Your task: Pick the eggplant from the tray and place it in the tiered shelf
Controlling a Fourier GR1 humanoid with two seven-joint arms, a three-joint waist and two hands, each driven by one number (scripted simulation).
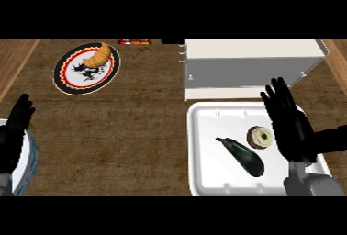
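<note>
A dark eggplant (243, 156) lies slantwise in the middle of the white tray (207, 170) at the lower right. Beside it, to the right, sits a frosted donut (260, 137). My right hand (288, 124) hovers over the tray's right side with its fingers straight, pointing away from me, just right of the donut and holding nothing. The white tiered shelf (251, 64) stands right behind the tray. At the left edge my left hand (15, 128) rests open, fingers up.
A round patterned plate (71, 75) with a croissant (97, 56) lies at the back left. A white and blue bowl (25, 160) shows partly under my left hand at the left edge. A small red item (133, 41) sits at the far edge.
</note>
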